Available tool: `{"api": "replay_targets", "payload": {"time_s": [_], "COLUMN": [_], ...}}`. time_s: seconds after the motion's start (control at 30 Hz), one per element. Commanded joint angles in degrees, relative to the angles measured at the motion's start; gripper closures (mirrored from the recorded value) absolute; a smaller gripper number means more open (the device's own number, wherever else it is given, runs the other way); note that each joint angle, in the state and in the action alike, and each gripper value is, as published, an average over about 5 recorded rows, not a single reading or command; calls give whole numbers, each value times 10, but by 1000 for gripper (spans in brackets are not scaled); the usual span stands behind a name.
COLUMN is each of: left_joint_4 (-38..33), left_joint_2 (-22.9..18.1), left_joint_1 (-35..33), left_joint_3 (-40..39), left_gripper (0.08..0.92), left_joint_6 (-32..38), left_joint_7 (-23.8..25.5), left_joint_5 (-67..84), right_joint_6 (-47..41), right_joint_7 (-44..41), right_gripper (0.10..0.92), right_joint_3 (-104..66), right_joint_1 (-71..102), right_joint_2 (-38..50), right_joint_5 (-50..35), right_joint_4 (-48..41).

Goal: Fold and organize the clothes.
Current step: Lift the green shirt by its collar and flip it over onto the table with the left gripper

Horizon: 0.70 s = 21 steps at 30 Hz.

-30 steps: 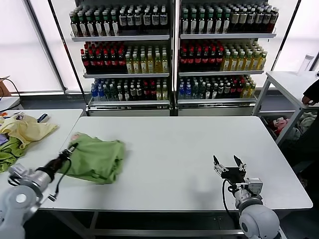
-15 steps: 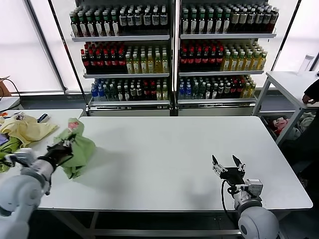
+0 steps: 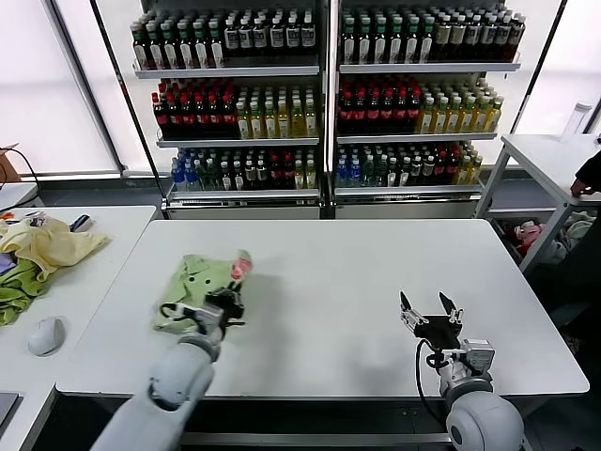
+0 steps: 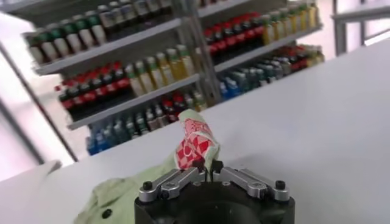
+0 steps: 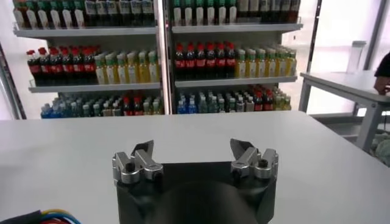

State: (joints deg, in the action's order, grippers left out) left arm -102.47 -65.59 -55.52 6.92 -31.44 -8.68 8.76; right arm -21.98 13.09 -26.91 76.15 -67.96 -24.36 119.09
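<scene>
The clothes are one light green collared shirt (image 3: pixel 197 280) lying fairly flat on the left part of the white table (image 3: pixel 376 263), its right side held up by my left gripper, with a fold of its pink, red and white print (image 3: pixel 241 266) sticking up. My left gripper (image 3: pixel 228 303) is at the shirt's near right edge. In the left wrist view the left gripper (image 4: pixel 206 165) is shut on the shirt (image 4: pixel 119 193), and the printed fold (image 4: pixel 195 137) rises just beyond its tips. My right gripper (image 3: pixel 430 308) rests near the table's front right. It is open and holds nothing, as the right wrist view (image 5: pixel 194 155) shows.
On the neighbouring table at the left lie a pale yellow cloth (image 3: pixel 47 244), a darker green cloth (image 3: pixel 17 289) and a small white rounded object (image 3: pixel 44 335). Shelves of bottles (image 3: pixel 319 94) stand behind the table. Another white table (image 3: pixel 554 155) stands at the right.
My left gripper has swung from the table's left edge to the right and brought the shirt with it onto the table's left part. The right arm has not moved.
</scene>
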Motion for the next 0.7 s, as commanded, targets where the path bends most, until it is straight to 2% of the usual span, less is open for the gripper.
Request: {"api": "replay_targets", "payload": {"time_s": [0.03, 0.2, 0.3, 0.43, 0.57, 0.7], "left_joint_4": [100, 94, 68, 5, -63, -107], "left_joint_2": [-115, -127, -111, -68, -34, -17], "left_joint_1": [71, 86, 81, 51, 0, -56], "left_joint_3": [-165, -157, -147, -136, -92, -20], "left_gripper": [892, 864, 791, 671, 558, 446], "left_joint_6": [-12, 71, 123, 178, 189, 194], "left_joint_7": [-37, -51, -60, -69, -71, -74], "left_joint_5": [-126, -95, -75, -52, -18, -12], "right_joint_6": [0, 0, 0, 1, 2, 0], "right_joint_7": [-2, -4, -4, -3, 4, 31], "right_gripper": [203, 203, 203, 203, 203, 203], "right_joint_3": [-3, 1, 5, 13, 42, 111], "right_joint_1": [-2, -11, -18, -27, -47, -93], "right_joint_2": [-5, -4, -3, 0, -2, -23], "right_joint_5": [9, 12, 14, 14, 15, 15], "right_joint_4": [-2, -4, -7, -12, -24, -56]}}
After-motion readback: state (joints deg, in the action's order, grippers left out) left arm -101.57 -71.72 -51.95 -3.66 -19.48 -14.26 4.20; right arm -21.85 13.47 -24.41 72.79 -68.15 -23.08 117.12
